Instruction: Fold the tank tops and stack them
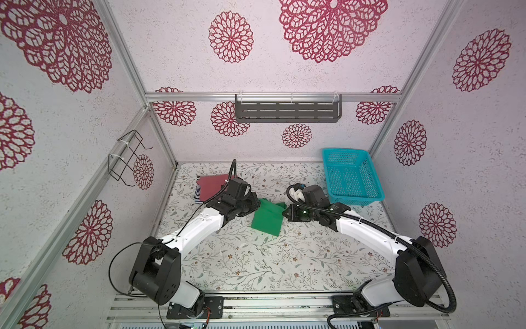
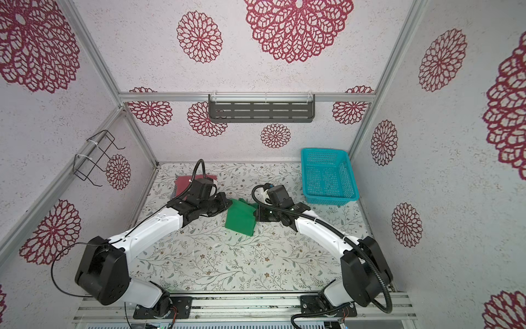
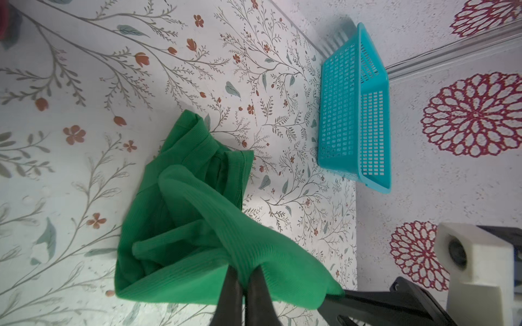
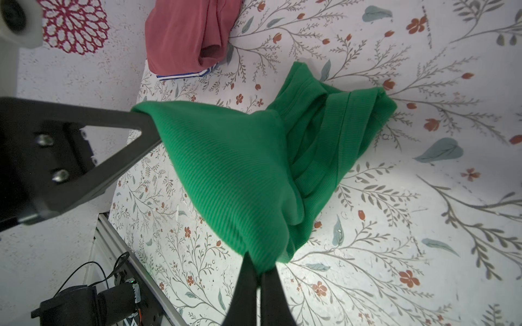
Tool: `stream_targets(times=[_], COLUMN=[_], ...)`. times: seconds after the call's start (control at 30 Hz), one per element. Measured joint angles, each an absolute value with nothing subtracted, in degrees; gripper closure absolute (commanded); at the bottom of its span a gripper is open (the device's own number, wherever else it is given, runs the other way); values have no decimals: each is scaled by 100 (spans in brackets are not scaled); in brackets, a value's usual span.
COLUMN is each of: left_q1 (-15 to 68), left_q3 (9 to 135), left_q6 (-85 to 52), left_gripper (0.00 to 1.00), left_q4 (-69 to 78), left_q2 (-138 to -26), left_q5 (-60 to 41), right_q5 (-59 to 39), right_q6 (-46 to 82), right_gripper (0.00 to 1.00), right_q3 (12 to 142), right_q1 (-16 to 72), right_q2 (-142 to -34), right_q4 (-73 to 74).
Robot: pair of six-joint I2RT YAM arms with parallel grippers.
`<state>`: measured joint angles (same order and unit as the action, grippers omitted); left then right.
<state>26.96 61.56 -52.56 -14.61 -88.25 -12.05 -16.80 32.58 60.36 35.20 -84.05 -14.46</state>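
The green top lies mid-worktop, half raised: the left tool is pinched tight on one ribbed edge and the right tool is pinched tight on another, so a band of cloth hangs stretched between them while the rest, straps and neckline, slumps in loose folds on the surface. The red top sits folded towards the far left corner on the striped top, of which only an edge peeks out; the basket stands well apart at the far right. I'd judge this knit light, limp and stretchy: it holds no shape of its own and sags wherever it isn't held. So it wants gripping at two spread points along one hem or side edge, through all the layers, kept level, then laid down rather than dropped, or the fold will slide apart
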Motion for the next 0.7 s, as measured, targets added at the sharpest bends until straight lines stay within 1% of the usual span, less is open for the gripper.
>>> stream_targets(times=[0.17, 0.47, 0.5, 0.53, 0.57, 0.6, 0.63, 0.67, 0.7], left_q1=[2495, 2128, 2102, 2080, 2056, 2043, 2018, 1988, 1957], left_q3=[6445, 7087, 7185, 7319, 7491, 7629, 7797, 7931, 8016], left_q6=[-5205, -5124, -5109, -5087, -5057, -5035, -4995, -4969, -4936], left_gripper=[100, 100, 100, 100, 96, 83, 62, 48, 42], left_q4=[-1251, -1000, -974, -963, -952, -939, -926, -923, -943], left_q2=[-9472, -10652, -10785, -10954, -11159, -11321, -11511, -11671, -11758], left_q5=[-1551, -1944, -1986, -2012, -2049, -2075, -2119, -2165, -2196], right_q5=[-1826, -2126, -2137, -2145, -2154, -2163, -2165, -2147, -2119], right_q6=[3253, 3079, 3041, 2998, 2963, 2932, 2897, 2834, 2768], right_gripper=[100, 100, 97, 91, 88, 85, 77, 66, 59], right_q3=[6313, 7360, 7502, 7644, 7789, 7929, 8095, 8246, 8364], right_q1=[3192, 2766, 2733, 2698, 2663, 2633, 2598, 2561, 2530], right_q2=[-8943, -10444, -10602, -10761, -10919, -11061, -11214, -11347, -11445], right_q4=[-1441, -1413, -1424, -1431, -1446, -1472, -1522, -1575, -1636])
